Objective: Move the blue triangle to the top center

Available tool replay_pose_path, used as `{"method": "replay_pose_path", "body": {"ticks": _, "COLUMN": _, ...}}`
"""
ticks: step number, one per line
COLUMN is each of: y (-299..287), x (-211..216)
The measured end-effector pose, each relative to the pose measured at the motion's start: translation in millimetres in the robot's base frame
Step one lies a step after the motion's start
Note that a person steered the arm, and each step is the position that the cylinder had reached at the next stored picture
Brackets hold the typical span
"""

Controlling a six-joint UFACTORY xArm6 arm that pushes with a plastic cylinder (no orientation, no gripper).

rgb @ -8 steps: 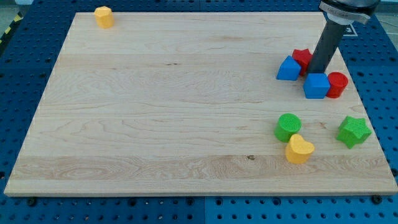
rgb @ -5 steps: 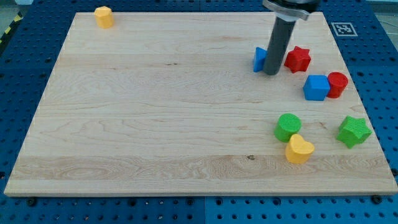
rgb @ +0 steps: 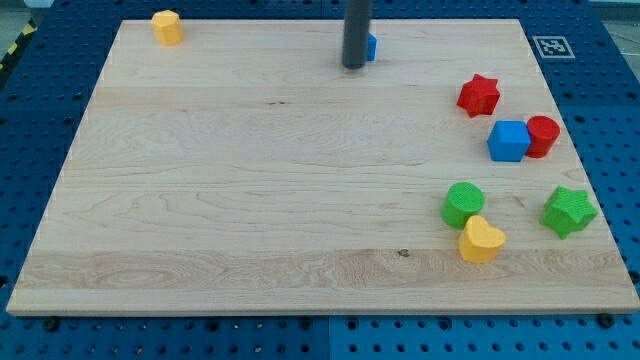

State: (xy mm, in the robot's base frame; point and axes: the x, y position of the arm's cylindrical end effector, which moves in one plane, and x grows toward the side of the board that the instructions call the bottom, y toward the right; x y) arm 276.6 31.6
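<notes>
The blue triangle (rgb: 371, 46) lies near the view's top centre of the wooden board (rgb: 250, 200), mostly hidden behind my rod. Only a small blue sliver shows to the right of the rod. My tip (rgb: 353, 65) rests on the board just left of and below the triangle, touching or nearly touching it.
A red star (rgb: 479, 95) sits at the right. A blue cube (rgb: 509, 140) and a red cylinder (rgb: 543, 135) touch below it. A green cylinder (rgb: 463, 203), a yellow heart (rgb: 481, 240) and a green star (rgb: 569, 211) lie at lower right. A yellow block (rgb: 167, 26) sits top left.
My tip has swept from the right cluster up and left to the top centre, pushing the blue triangle along. The red star shifted slightly; the other blocks stayed put.
</notes>
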Motion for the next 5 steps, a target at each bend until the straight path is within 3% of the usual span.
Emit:
{"method": "replay_pose_path", "body": {"ticks": 1, "y": 32.2, "x": -2.9}}
{"method": "replay_pose_path", "body": {"ticks": 2, "y": 69.7, "x": 31.9}}
{"method": "replay_pose_path", "body": {"ticks": 5, "y": 72.6, "x": -44.4}}
